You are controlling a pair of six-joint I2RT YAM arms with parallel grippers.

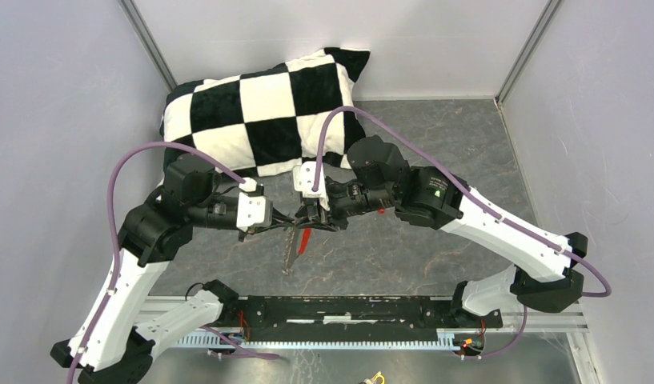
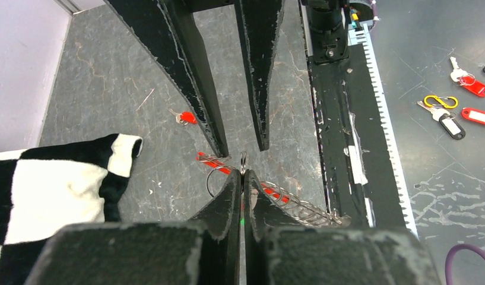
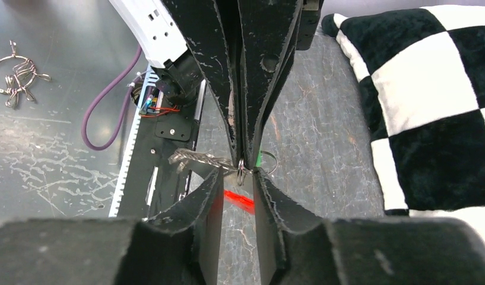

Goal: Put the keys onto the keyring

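My left gripper (image 2: 243,173) is shut on the thin metal ring (image 2: 243,160) of the keyring, held above the table at mid-scene (image 1: 301,221). The keyring's red fob (image 2: 211,160) and silvery coiled chain (image 2: 299,205) hang below it. A sliver of green (image 3: 259,159), the green key's head, shows at the left fingers. My right gripper (image 3: 236,176) faces the left one with its jaws apart on either side of the ring (image 3: 242,172), not touching it. The small red-headed key (image 2: 186,117) lies on the table beyond.
A black-and-white checkered pillow (image 1: 267,108) lies at the back. The black mounting rail (image 1: 355,308) runs along the near edge. Beyond the rail lie other tagged keys (image 2: 472,87) and a wire ring bundle (image 3: 14,71). Grey walls close in both sides.
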